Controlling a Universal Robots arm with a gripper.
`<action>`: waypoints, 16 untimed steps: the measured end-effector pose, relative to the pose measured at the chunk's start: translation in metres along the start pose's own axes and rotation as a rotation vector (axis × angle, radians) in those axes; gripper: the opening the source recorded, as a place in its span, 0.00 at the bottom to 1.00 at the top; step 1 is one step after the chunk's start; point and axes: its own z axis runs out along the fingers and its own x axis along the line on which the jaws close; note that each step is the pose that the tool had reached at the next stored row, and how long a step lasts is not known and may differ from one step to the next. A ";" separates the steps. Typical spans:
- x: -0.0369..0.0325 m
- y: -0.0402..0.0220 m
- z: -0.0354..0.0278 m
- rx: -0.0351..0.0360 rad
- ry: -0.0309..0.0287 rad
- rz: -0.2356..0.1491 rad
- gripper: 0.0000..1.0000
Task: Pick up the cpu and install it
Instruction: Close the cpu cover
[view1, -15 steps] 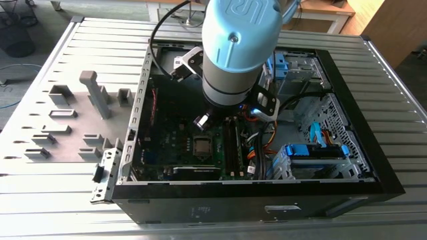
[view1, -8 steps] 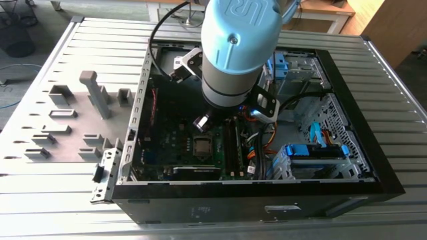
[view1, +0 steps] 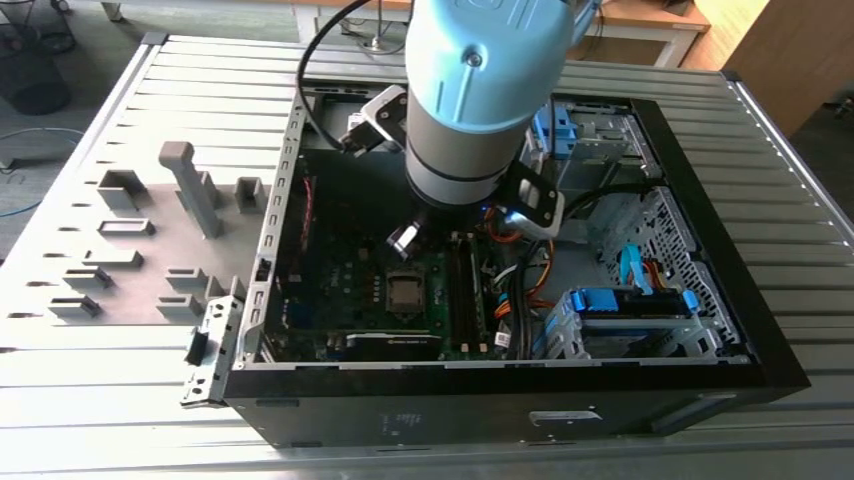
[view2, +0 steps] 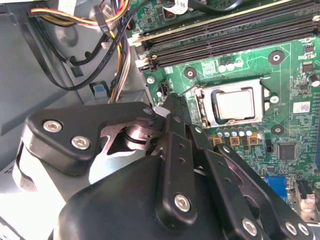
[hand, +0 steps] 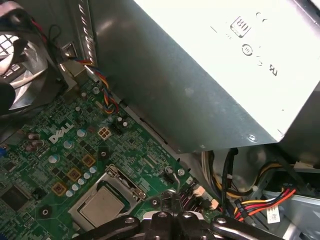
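On the exterior view's left, a grey fixture plate (view1: 134, 250) lies on the slatted tabletop (view1: 747, 420), its holders probably there to stage parts. Next comes the open computer case (view1: 534, 400), laid on its side so the motherboard (view1: 347, 270) faces up for work from above. The tool (view1: 404, 240) hangs just over the board, its fingers together with nothing visible between them. The cpu (view1: 404, 289) lies flat in its socket, just beside the fingertips, and looks seated. Blue-latched drive cages (view1: 627, 310) stand well apart, further right

Arm (view1: 474, 90) hides part of motherboard (view1: 350, 288).
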 end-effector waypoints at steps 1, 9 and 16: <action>-0.0004 -0.0002 -0.0002 -0.0005 0.0002 0.000 0.11; -0.0113 -0.0100 -0.0001 -0.0072 0.0080 0.003 0.11; -0.0190 -0.0072 0.0026 -0.0071 0.0081 0.004 0.11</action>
